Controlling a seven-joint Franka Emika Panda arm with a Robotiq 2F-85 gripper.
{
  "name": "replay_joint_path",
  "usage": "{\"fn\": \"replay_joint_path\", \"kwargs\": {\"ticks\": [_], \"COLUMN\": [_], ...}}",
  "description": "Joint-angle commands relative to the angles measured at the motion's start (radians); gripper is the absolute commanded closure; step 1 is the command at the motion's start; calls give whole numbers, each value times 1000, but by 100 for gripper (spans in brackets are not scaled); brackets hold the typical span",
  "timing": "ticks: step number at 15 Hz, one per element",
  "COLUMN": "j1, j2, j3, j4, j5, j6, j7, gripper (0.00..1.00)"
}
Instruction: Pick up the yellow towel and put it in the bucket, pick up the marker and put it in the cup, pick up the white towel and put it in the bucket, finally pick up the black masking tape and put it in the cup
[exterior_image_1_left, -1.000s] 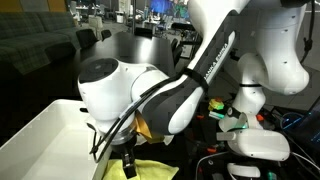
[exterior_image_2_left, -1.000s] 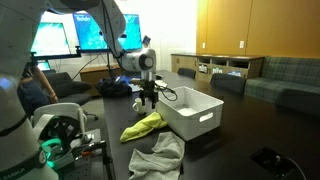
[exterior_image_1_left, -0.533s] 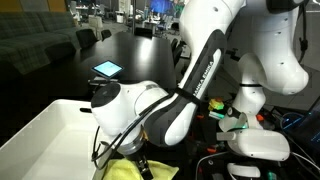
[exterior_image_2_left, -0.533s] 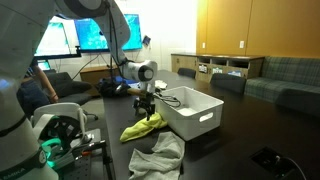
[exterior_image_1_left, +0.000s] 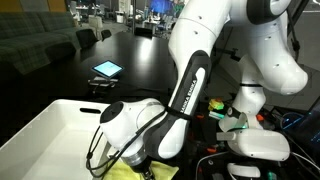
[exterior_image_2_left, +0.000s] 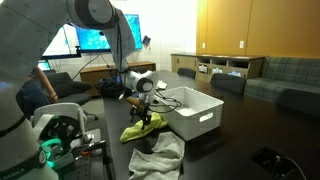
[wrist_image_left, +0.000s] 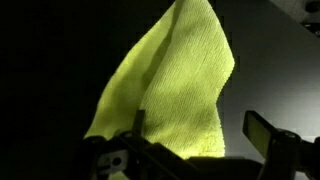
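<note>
While the gripper (wrist_image_left: 198, 132) hovers spread over the yellow towel (wrist_image_left: 170, 80) (step one), nothing is pinched. Next, I judge: descend, close, carry right to the bucket (exterior_image_2_left: 197, 122).

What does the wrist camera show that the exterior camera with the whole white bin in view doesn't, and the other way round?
Only the wrist view: the yellow towel's weave close up, framed by the open gripper. Only an exterior view: the bucket beside that towel, and the white towel nearer the camera. Both: the yellow towel below the gripper.
</note>
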Motion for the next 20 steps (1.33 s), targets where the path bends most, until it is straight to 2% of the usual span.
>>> {"fn": "replay_joint_path", "kwargs": {"ticks": [1,3,4,5,9,14,16,20], "j1": [-20,-19,-18,-19,-11,18,25,23], "j2": [38,51,55,53,0,-172,-235,-396], "j3": [8,-1,-7,-10,-26,-76,-98,-120], "j4": [-22,-32,-35,-41,-79,-207,-243,-332], "j5": [34,34,30,26,10,-48,-79,-153], "j6": [90,137,156,167,177,193,177,140], "j7": [-1,20,28,33,56,123,157,186], "gripper": [0,0,7,26,56,95,100,97]}}
